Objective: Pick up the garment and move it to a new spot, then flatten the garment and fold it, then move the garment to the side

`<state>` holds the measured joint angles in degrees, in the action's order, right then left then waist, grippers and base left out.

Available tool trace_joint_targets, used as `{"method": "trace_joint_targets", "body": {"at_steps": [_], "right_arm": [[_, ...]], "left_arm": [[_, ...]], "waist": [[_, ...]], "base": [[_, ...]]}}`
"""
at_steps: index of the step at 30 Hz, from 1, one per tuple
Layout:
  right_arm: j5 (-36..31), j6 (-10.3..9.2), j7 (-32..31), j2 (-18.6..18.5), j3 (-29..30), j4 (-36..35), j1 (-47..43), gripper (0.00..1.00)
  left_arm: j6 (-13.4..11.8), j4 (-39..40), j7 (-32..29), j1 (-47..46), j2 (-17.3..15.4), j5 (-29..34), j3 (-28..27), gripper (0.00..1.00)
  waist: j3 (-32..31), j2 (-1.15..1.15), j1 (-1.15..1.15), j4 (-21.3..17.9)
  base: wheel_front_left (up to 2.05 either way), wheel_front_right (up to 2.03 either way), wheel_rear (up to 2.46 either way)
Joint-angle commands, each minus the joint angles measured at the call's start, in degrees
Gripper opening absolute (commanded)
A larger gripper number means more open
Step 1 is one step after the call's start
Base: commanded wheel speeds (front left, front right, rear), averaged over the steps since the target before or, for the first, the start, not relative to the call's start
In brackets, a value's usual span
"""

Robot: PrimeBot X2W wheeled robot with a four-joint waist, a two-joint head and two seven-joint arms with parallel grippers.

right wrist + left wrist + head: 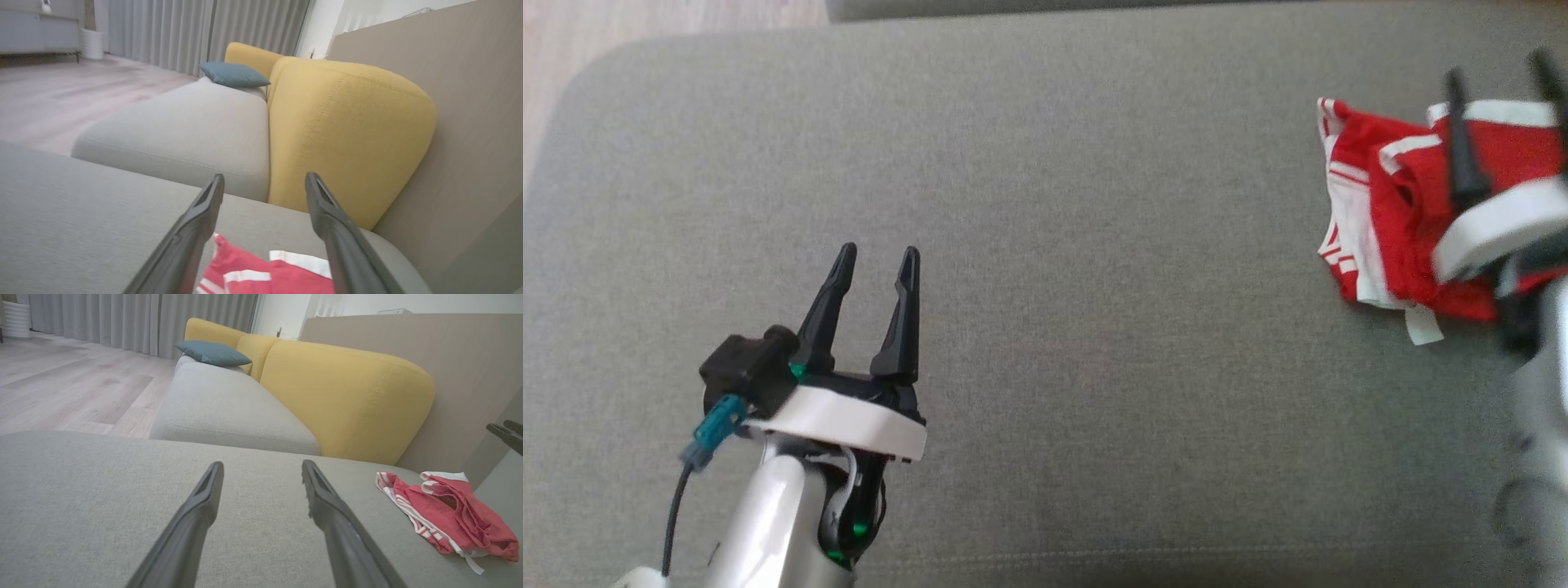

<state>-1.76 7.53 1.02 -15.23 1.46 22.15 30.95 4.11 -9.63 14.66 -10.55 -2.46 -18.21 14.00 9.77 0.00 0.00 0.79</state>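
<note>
You have one garment (1388, 237), red with white trim, bunched at the right end of the grey seat (1094, 286). Two grippers: the right gripper (1496, 69) is over it, jaws wide, gripping nothing. The left gripper (880, 251) is well apart, jaws wide, empty.

Soft even daylight, faint shadows; right gripper (1496, 69) looks blurred

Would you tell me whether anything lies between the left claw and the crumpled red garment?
Nothing visible does: grey fabric cushion stretches from the open left claw to the crumpled red-and-white garment.
</note>
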Motion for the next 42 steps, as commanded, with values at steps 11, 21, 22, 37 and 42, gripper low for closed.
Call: {"method": "trace_joint_targets", "body": {"at_steps": [11, 21, 22, 37, 42], "right_arm": [[9.0, -0.04, 9.9, 12.1, -0.4, -6.7, -16.4, 1.00], [15.9, -0.04, 13.8, 12.3, -4.6, -7.5, -24.8, 1.00], [16.0, -0.04, 13.9, 12.3, -4.8, -7.6, -25.2, 1.00], [15.5, -0.04, 14.0, 12.3, -4.3, -9.1, -26.3, 1.00], [15.4, -0.04, 14.0, 12.4, -4.4, -9.0, -26.3, 1.00]], "left_arm": [[-0.4, 2.4, 0.3, 4.3, -0.4, 0.1, -3.3, 1.00], [-1.0, 2.2, 0.3, 8.2, -0.4, -0.5, -3.8, 1.00], [-1.1, 2.2, 0.3, 8.3, -0.4, -0.4, -3.8, 1.00], [-1.6, 2.9, 0.3, 8.3, -0.4, 0.5, -3.8, 1.00], [-1.5, 2.4, 0.3, 8.4, -0.4, 0.2, -3.6, 1.00]], "waist": [[-7.0, 0.00, 0.00, 0.5], [-9.4, 0.00, 0.00, 0.6], [-9.4, 0.00, 0.00, 0.6], [-9.2, 0.00, 0.00, 0.6], [-9.2, 0.00, 0.00, 0.6]], "base": [[0.00, 0.00, 0.00], [0.00, 0.00, 0.00], [0.00, 0.00, 0.00], [0.00, 0.00, 0.00], [0.00, 0.00, 0.00]]}}
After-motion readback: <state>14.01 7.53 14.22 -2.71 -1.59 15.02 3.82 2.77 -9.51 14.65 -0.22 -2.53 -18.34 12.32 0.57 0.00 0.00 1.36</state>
